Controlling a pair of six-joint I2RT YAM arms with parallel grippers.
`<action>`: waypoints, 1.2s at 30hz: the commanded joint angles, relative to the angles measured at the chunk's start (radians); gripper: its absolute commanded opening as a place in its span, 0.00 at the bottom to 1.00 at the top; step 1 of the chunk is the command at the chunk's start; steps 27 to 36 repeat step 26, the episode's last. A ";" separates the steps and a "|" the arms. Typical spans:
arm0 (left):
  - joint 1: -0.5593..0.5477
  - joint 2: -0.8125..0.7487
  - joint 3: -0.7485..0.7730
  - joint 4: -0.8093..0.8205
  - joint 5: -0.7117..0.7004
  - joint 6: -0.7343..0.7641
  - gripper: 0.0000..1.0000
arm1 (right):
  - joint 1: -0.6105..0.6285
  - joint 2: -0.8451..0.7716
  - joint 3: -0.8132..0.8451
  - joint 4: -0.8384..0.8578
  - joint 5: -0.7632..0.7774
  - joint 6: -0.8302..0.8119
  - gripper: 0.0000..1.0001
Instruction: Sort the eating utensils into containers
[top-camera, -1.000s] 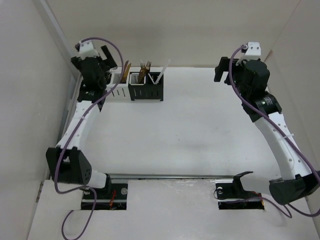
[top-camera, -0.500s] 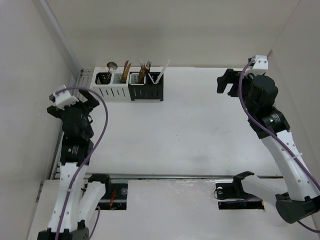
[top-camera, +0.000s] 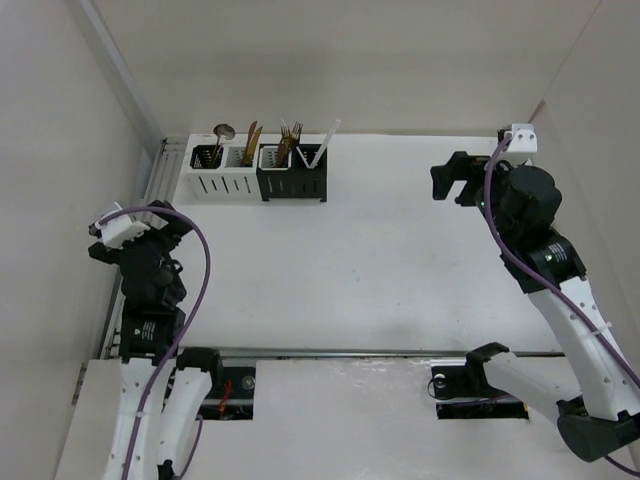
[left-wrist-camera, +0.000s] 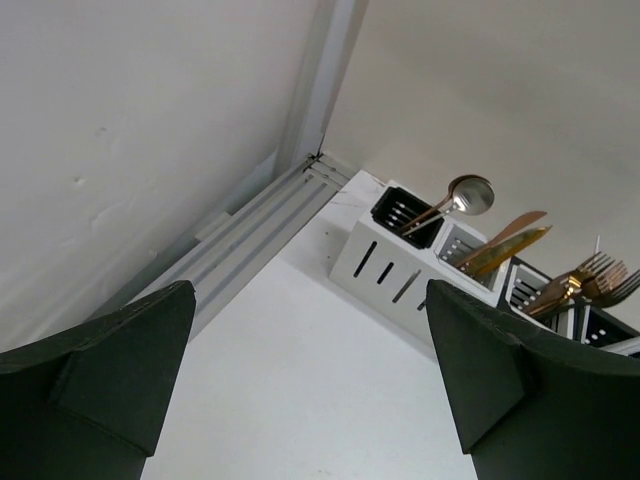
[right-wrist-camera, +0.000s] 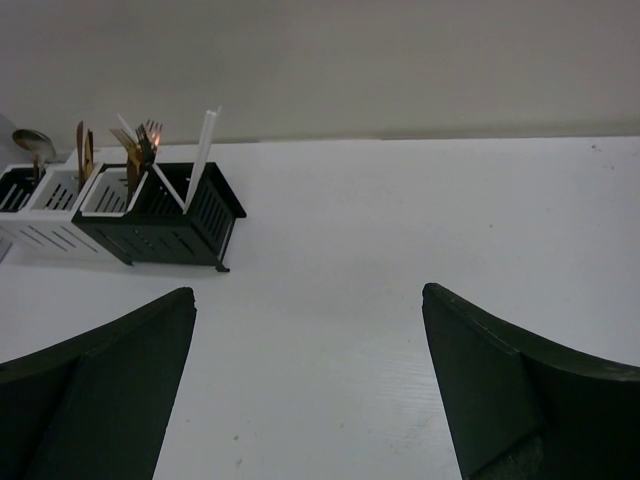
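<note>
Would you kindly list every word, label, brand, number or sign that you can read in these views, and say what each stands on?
There are none to read. The containers, the eating utensils standing in them, the table, the left arm and the right arm show no legible lettering, number or sign in any view.

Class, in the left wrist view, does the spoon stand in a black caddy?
No, the spoon leans in the white end caddy.

The white table (top-camera: 380, 260) bears the containers (top-camera: 255, 176) far left.
</note>
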 joint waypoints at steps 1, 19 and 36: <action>-0.005 -0.033 -0.027 0.004 -0.071 -0.026 1.00 | 0.014 -0.026 -0.015 0.013 -0.021 0.013 0.99; 0.044 -0.130 -0.148 -0.137 -0.235 -0.126 1.00 | 0.014 -0.026 -0.034 0.033 -0.030 0.013 0.99; 0.044 -0.130 -0.148 -0.128 -0.225 -0.126 1.00 | 0.014 -0.047 -0.052 0.042 -0.021 0.022 0.99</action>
